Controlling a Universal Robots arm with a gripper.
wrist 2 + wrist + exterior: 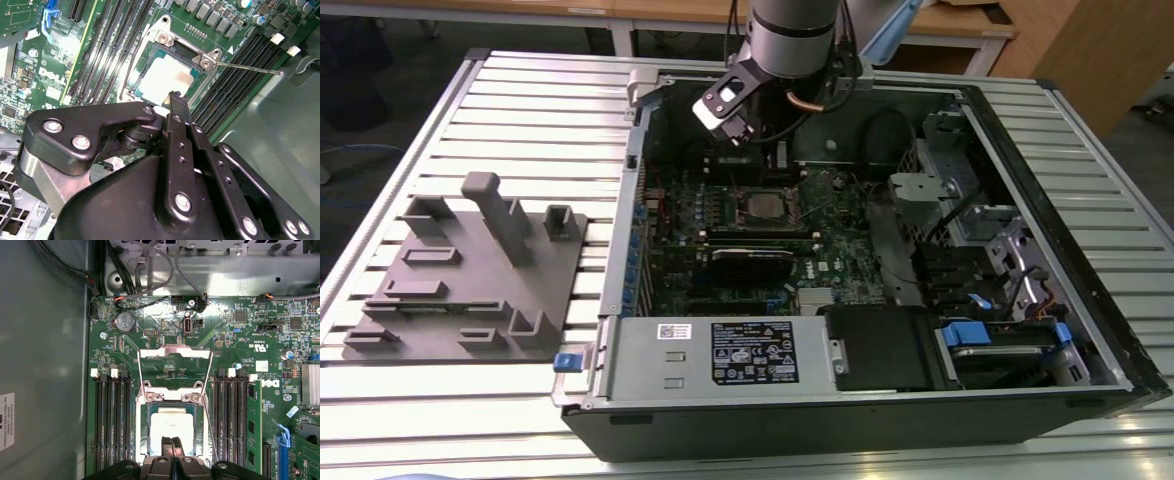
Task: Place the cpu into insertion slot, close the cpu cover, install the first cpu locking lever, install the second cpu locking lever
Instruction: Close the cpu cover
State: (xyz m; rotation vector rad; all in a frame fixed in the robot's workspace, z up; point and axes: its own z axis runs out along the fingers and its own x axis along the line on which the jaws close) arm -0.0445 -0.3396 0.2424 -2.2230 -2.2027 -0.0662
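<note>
cpu (170, 422) already sat in the insertion slot (143, 435); cpu cover (175, 354) flipped open w/ both levers up; gripper (167, 444) fingers pinched together, nothing held, right by the cpu

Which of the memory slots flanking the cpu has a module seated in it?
The one holding the green memory module, outermost in its bank and farthest from the cpu; the other slots are empty black channels.
</note>
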